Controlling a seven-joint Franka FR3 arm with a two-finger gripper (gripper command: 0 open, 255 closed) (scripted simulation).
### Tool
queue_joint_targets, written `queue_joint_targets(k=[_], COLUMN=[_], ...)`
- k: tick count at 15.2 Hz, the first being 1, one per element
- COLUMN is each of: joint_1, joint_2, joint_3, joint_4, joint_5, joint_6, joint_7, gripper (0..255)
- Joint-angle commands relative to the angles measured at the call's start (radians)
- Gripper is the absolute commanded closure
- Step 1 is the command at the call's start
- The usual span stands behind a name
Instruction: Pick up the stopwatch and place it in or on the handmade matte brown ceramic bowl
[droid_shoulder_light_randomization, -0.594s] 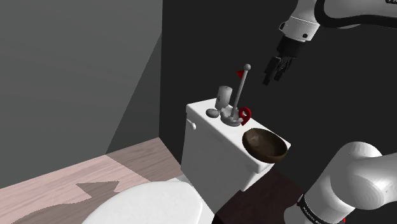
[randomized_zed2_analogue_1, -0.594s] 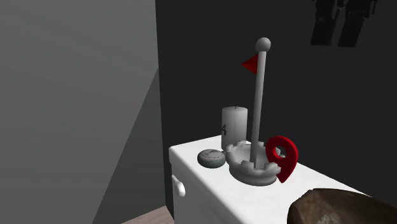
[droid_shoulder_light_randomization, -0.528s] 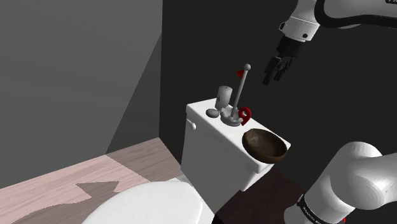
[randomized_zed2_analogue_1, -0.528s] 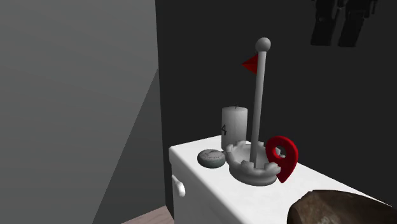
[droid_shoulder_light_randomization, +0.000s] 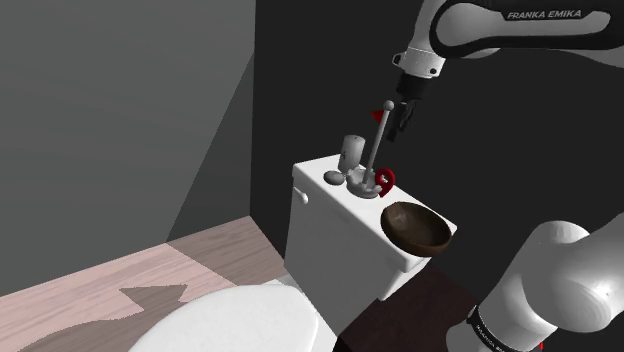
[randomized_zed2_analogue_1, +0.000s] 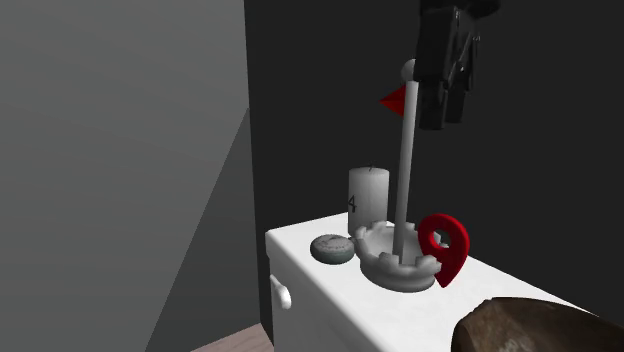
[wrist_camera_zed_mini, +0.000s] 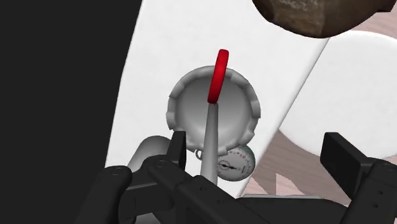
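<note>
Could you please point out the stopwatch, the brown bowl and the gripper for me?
stopwatch (randomized_zed2_analogue_1: 332, 249): second exterior view, middle of its top face.
brown bowl (droid_shoulder_light_randomization: 415, 225): shoulder view, on its inner wall.
gripper (randomized_zed2_analogue_1: 442, 120): second exterior view, midway between its fingertips.

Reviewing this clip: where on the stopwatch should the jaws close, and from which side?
Across the rim of the stopwatch, coming straight down. It lies flat on the tank lid as a low disc, so probably only its edge offers a hold. The flagpole stand sits close beside it, so turn the jaws to close clear of that base.
</note>
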Motion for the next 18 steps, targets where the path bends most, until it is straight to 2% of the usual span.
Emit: queue_joint_targets(k=[1,9,17,18], joint_1=[0.021,0.078,0.106,0.106], joint_2=[0.09,0.422,0.728,0.735], joint_3=[-0.021,-0.045,-0.003,-0.001], joint_4=[0.04,0.222,0.423,0.428], joint_5=[0.003,0.032,0.038,0.038], joint_6=[0.023,0.061,0.057,0.057], joint_7=[-0.085,-0.383,-0.634,-0.639], gripper=[0,0,0,0])
